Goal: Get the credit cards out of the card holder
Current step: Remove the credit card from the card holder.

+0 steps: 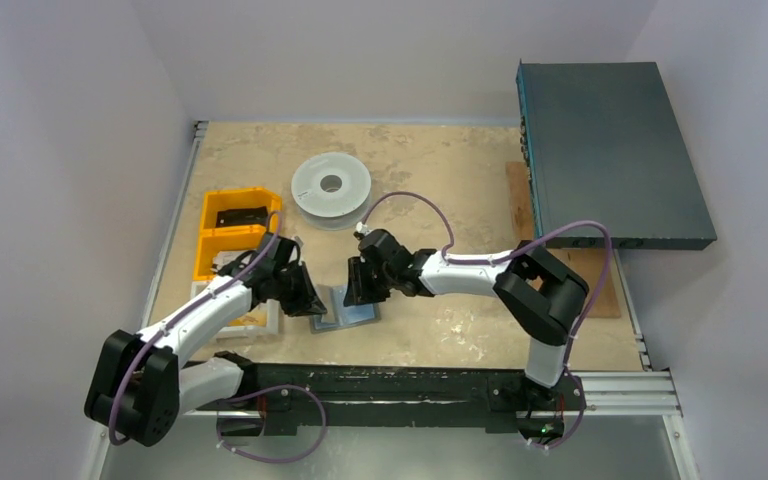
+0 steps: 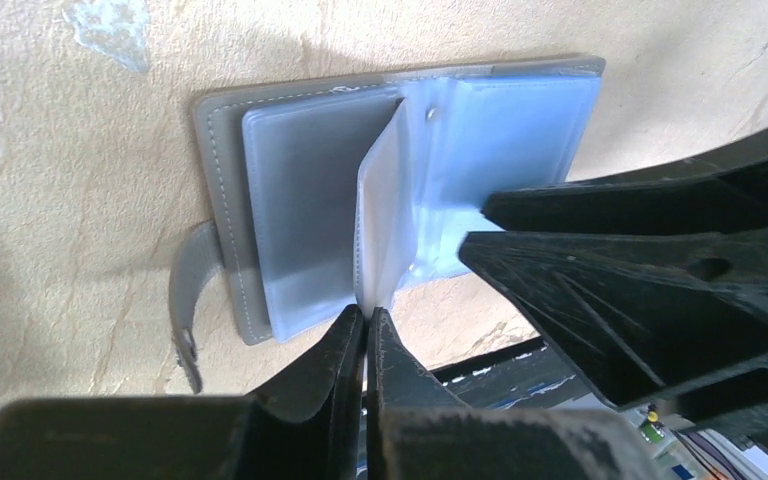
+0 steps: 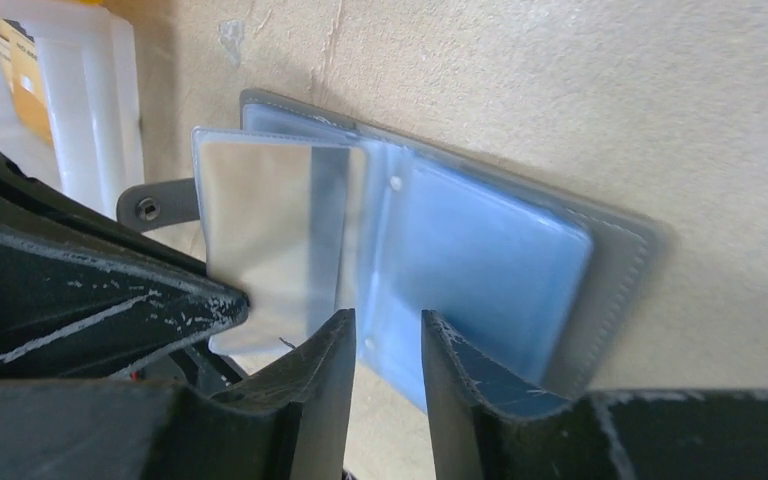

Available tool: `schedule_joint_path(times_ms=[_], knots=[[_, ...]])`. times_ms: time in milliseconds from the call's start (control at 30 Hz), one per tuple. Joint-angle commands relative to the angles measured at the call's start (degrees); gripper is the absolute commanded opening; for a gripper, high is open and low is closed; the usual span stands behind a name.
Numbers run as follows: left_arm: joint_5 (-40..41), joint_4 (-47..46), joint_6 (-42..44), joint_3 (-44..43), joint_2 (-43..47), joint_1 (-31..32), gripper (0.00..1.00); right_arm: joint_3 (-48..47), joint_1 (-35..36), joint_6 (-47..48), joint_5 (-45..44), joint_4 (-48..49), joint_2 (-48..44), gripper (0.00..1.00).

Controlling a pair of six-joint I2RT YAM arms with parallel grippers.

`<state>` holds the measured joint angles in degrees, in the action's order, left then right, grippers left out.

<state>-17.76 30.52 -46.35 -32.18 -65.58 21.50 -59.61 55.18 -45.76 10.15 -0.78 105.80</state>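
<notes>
left claw: pinched shut on upright clear sleeve of card holder; right claw: parted, holder laid open beneath.

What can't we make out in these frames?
- Cards: card holder sleeves are frosted in both wrist views; contents unreadable.
- Top view: left end effector and right end effector cover most of the holder.
- Right wrist view: touching the sleeve or hovering, unclear.
- Black item in the yellow bin: too small in the top view.

Card holder slate-grey, pale stitching — sleeves frosted blue-white; table mottled tan.
</notes>
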Motion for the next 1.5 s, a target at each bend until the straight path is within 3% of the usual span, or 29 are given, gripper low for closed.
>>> schedule_joint_path(times_ms=[0, 100, 300, 433, 700, 933, 1133, 1467], knots=[[2.1, 1.4, -1.2, -2.8, 1.6, 1.7, 0.0, -2.8, -0.9, 2.1, -0.6, -6.5, -5.3, 0.32], [2.9, 1.7, -2.3, -4.2, 1.5, 3.8, 0.01, -2.2, -1.4, 2.2, -1.7, -7.6, -7.5, 0.34], [4.1, -0.3, -5.2, -7.2, -1.6, 8.5, 0.26, 1.0, -2.3, 2.1, -4.4, -9.2, -11.6, 0.34], [4.2, -2.9, -6.7, -11.1, -7.2, 12.3, 0.3, 3.8, -3.0, 1.4, -5.6, -9.6, -14.0, 0.34], [1.9, -8.2, -8.3, -16.2, -16.4, 15.2, 0.34, 8.0, -3.8, 0.1, -9.0, -11.6, -18.5, 0.33], [4.7, -5.4, -6.8, -16.9, -14.8, 14.8, 0.37, 7.1, -3.7, 1.2, -10.1, -12.3, -18.3, 0.24], [5.2, -4.8, -5.6, -12.0, -9.7, 9.7, 0.37, 2.8, -2.6, 2.2, -9.1, -12.1, -14.1, 0.14], [-0.7, -11.3, -5.0, -4.0, -8.0, 3.7, 0.35, -3.6, -1.0, 3.7, -8.8, -12.7, -7.1, 0.07]])
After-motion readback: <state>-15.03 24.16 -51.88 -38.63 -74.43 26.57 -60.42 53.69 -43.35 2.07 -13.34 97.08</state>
